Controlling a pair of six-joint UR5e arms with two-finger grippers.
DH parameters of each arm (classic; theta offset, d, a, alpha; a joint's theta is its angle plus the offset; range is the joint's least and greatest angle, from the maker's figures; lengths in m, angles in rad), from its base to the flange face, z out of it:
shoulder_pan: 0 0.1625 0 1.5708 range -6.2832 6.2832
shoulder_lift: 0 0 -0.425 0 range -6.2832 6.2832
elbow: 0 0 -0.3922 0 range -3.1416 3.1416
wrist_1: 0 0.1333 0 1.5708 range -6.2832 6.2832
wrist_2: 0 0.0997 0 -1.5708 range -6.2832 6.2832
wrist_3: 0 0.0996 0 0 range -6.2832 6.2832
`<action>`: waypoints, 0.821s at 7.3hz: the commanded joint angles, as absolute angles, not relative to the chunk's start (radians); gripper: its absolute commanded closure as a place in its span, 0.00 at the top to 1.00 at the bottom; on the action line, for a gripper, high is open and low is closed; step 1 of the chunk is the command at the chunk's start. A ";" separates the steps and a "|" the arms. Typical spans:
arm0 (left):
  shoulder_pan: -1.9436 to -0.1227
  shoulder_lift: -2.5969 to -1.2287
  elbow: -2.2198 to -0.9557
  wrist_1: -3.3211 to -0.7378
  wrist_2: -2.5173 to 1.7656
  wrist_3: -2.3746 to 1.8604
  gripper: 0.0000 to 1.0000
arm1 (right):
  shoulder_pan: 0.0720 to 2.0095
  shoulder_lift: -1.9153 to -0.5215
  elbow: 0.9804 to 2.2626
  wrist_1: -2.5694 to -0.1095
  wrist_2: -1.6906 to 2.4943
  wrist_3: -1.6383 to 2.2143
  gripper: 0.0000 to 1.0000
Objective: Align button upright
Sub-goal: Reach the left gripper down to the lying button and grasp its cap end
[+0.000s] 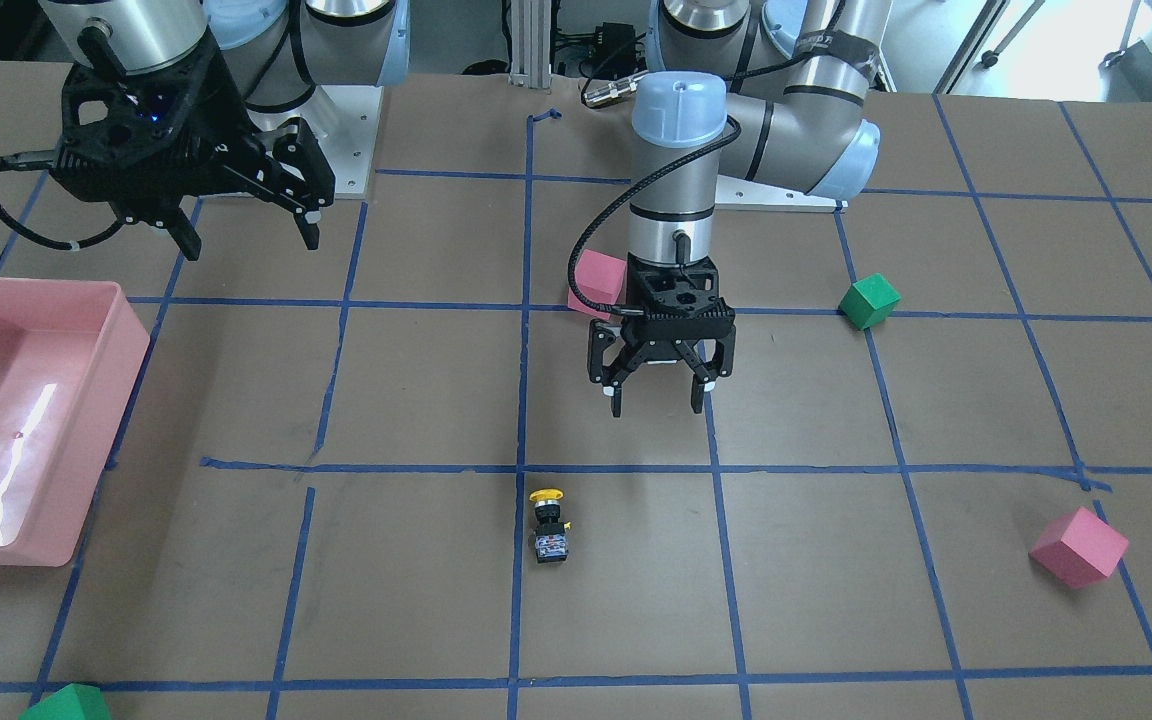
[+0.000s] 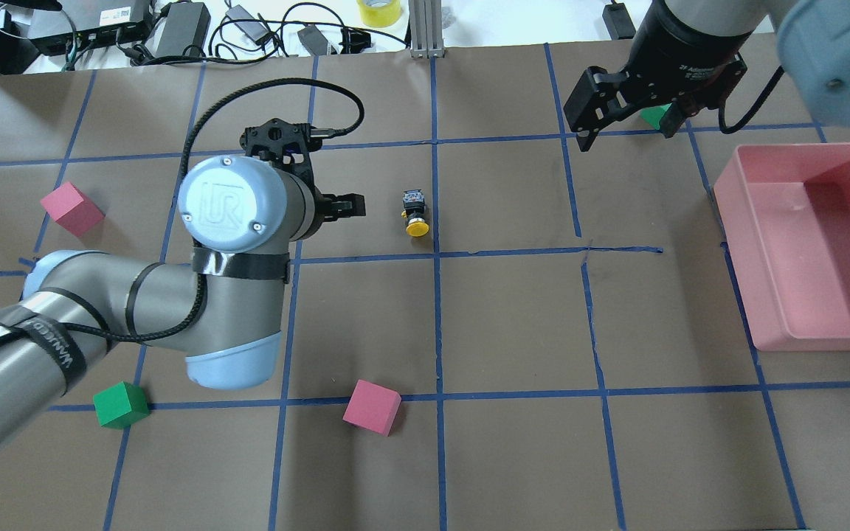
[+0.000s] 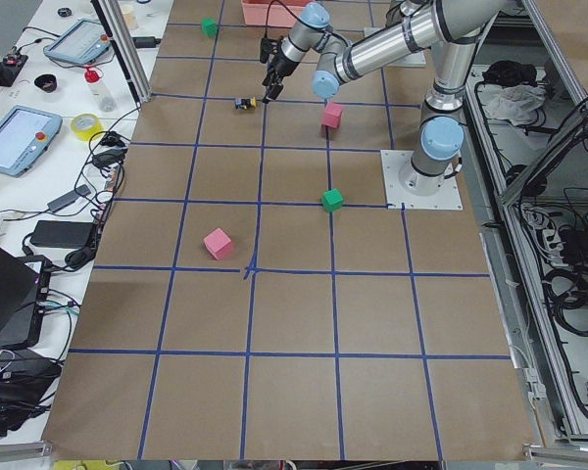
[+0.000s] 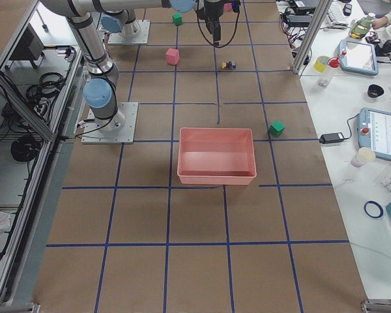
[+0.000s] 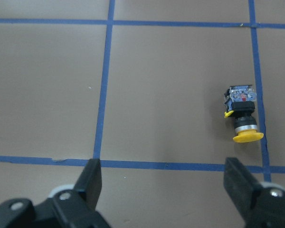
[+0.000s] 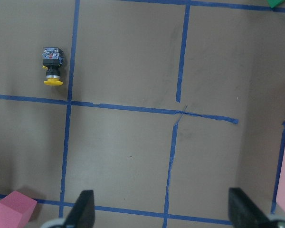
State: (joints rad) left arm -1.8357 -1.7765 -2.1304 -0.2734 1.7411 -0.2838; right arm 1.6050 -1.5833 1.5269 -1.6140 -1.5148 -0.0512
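Hovering with jaws spread and empty, the left gripper is near the button, which lies on its side on the table just beside a blue tape line. The right gripper, likewise released, hangs well apart.

Pink bin mid-table. Green cube just off its far-right corner. Button farther back, too small to read its pose; pink cube left of it. Right arm base at left.
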 commanded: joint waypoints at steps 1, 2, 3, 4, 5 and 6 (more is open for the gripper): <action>-1.890 -1.899 -2.149 -0.102 1.803 -0.360 0.91 | 1.606 -1.588 1.531 -1.618 -1.541 -0.040 1.00; -1.931 -1.945 -2.142 -0.089 1.877 -0.411 0.91 | 1.606 -1.589 1.531 -1.617 -1.542 -0.040 1.00; -1.951 -1.985 -2.137 -0.045 1.890 -0.449 0.85 | 1.606 -1.589 1.535 -1.617 -1.542 -0.040 1.00; -1.966 -2.021 -2.135 0.012 1.887 -0.460 0.85 | 1.606 -1.588 1.539 -1.617 -1.542 -0.040 1.00; -1.982 -2.049 -2.111 0.044 1.884 -0.460 0.83 | 1.603 -1.583 1.543 -1.618 -1.545 -0.040 1.00; -2.006 -2.077 -2.073 0.064 1.879 -0.459 0.83 | 1.606 -1.583 1.543 -1.624 -1.545 -0.040 1.00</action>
State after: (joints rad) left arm -1.9791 -2.0394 -2.1105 0.0287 1.8823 -0.4559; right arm 1.6050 -1.5848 1.5410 -1.6193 -1.5435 -0.0399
